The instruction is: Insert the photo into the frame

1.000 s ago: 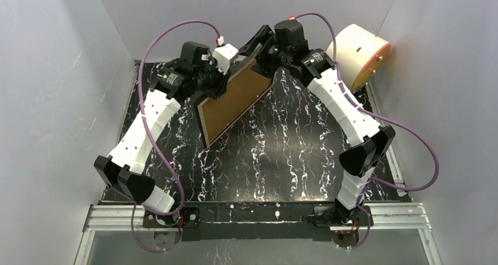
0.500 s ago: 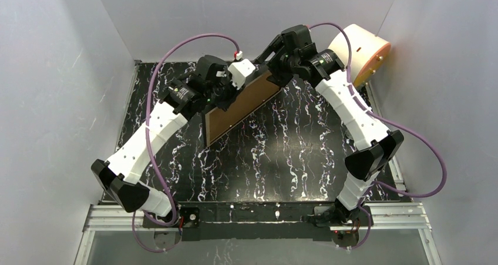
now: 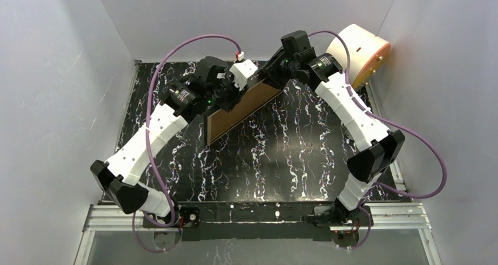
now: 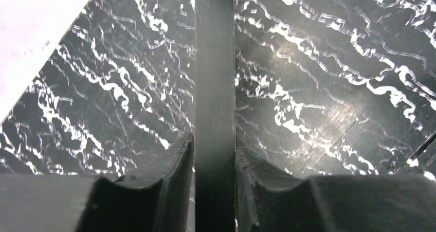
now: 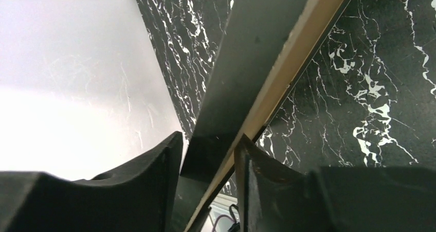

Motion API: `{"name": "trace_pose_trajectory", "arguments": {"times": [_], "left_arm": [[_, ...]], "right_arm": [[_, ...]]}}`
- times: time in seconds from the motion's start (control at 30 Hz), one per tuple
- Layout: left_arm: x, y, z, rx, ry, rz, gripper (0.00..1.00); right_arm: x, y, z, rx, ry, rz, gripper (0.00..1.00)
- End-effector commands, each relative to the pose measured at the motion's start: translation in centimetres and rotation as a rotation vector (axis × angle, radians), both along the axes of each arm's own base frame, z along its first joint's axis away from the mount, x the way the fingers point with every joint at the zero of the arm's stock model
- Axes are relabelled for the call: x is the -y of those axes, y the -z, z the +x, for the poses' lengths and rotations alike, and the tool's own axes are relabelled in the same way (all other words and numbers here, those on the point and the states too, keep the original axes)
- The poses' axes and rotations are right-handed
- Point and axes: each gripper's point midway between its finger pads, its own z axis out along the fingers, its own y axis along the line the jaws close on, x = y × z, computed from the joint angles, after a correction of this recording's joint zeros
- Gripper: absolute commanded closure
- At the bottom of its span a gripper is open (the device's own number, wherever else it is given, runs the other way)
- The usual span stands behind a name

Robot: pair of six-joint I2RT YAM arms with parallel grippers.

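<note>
The frame (image 3: 241, 109) stands tilted on its edge on the black marbled table (image 3: 282, 153), brown face toward the camera, its low corner on the table. My left gripper (image 3: 231, 93) is shut on its upper edge, which shows as a dark bar (image 4: 214, 77) between the left gripper's fingertips (image 4: 214, 139). My right gripper (image 3: 273, 77) is closing on its far upper corner; there the frame shows a dark edge with a light wood strip (image 5: 267, 52) between the right gripper's fingertips (image 5: 211, 139). The photo is not in view.
A cream round drum with an orange rim (image 3: 359, 52) sits at the back right by the wall. White walls close in the table on the left (image 3: 59, 100), back and right. A metal rail (image 3: 264, 215) runs along the near edge.
Both arms have swung right with the frame; its upper corner moved right and down, its low corner stayed put, and the brown face looks narrower now.
</note>
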Motion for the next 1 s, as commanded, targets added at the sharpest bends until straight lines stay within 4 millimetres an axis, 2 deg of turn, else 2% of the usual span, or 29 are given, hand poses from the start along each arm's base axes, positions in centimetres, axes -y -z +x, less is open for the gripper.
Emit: {"name": "trace_pose_trajectory", "arguments": {"times": [0.0, 0.1, 0.2, 0.3, 0.37, 0.57, 0.67, 0.77, 0.97], "left_arm": [[1.8, -4.3, -0.4, 0.089, 0.05, -0.165, 0.65], [2.4, -5.1, -1.1, 0.064, 0.063, -0.217, 0.43], [4.6, -6.5, -3.3, 0.007, 0.177, -0.341, 0.24], [7.0, -8.3, -5.3, -0.053, 0.286, -0.509, 0.14], [8.0, -9.2, -5.8, -0.08, 0.308, -0.593, 0.11], [8.3, -9.7, -4.5, -0.074, 0.228, -0.658, 0.02], [7.8, -8.5, -3.2, -0.064, 0.147, -0.651, 0.02], [6.8, -6.0, -1.1, -0.055, 0.013, -0.599, 0.02], [3.9, -1.8, 2.8, -0.117, -0.221, -0.544, 0.02]], "right_arm": [[1.1, -1.6, -0.3, 0.026, 0.022, 0.029, 0.54], [1.5, -1.8, -0.2, 0.027, 0.022, 0.033, 0.61], [1.8, -1.7, -0.2, 0.016, -0.012, 0.061, 0.64], [2.2, -1.4, 0.4, 0.053, -0.064, 0.083, 0.64], [2.4, -1.3, 0.6, 0.084, -0.115, 0.098, 0.64], [3.9, -1.3, -0.2, 0.217, -0.249, 0.066, 0.61], [4.8, -0.9, -0.8, 0.271, -0.309, 0.068, 0.61], [5.7, 0.0, -1.5, 0.315, -0.373, 0.085, 0.6], [8.1, 3.1, -2.4, 0.337, -0.444, 0.134, 0.58]]}}
